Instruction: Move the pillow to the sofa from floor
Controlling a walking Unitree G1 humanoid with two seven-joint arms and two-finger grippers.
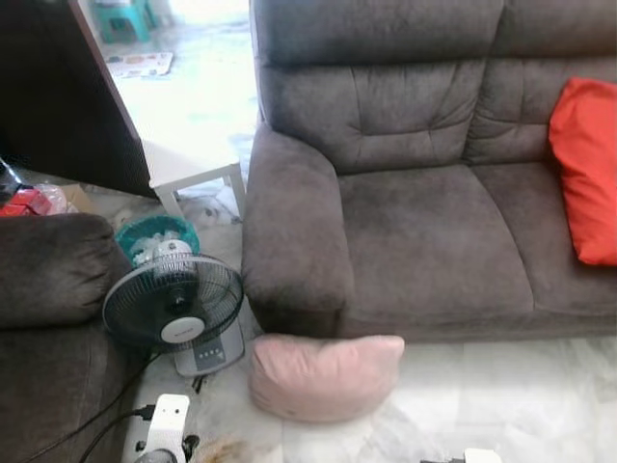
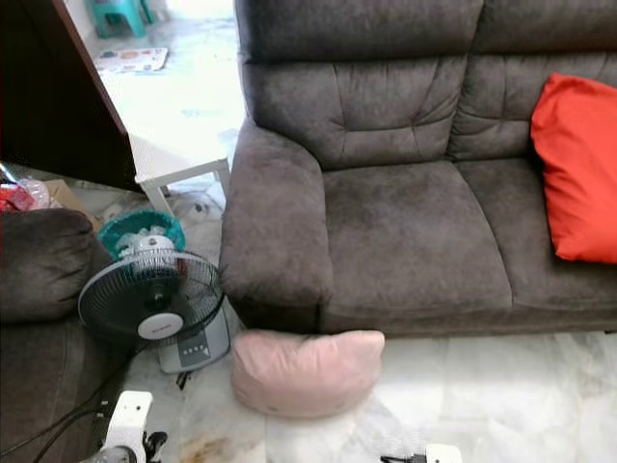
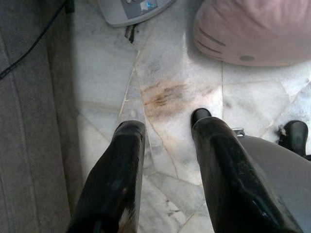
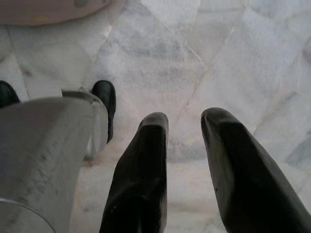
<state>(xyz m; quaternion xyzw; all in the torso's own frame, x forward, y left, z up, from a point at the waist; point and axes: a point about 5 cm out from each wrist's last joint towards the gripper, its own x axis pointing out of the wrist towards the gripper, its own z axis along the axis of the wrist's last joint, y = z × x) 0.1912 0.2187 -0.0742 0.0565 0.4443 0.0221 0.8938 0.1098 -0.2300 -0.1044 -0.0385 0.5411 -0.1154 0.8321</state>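
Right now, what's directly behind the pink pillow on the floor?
Behind the soft pink pillow is the front base of the grey fabric sofa, below its left armrest corner. The pillow covers the lower edge of that base, so whether the two touch cannot be seen.

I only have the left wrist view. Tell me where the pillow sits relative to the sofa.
Observer: The pink pillow lies on the marble floor, against the front of the grey sofa, below its left armrest.
Operator: Report what is on the seat.
Observer: An orange cushion leans at the right end; the seat above the pillow is bare.
Operator: Give me the right gripper's state.
Observer: The right gripper is open above bare floor, holding nothing.
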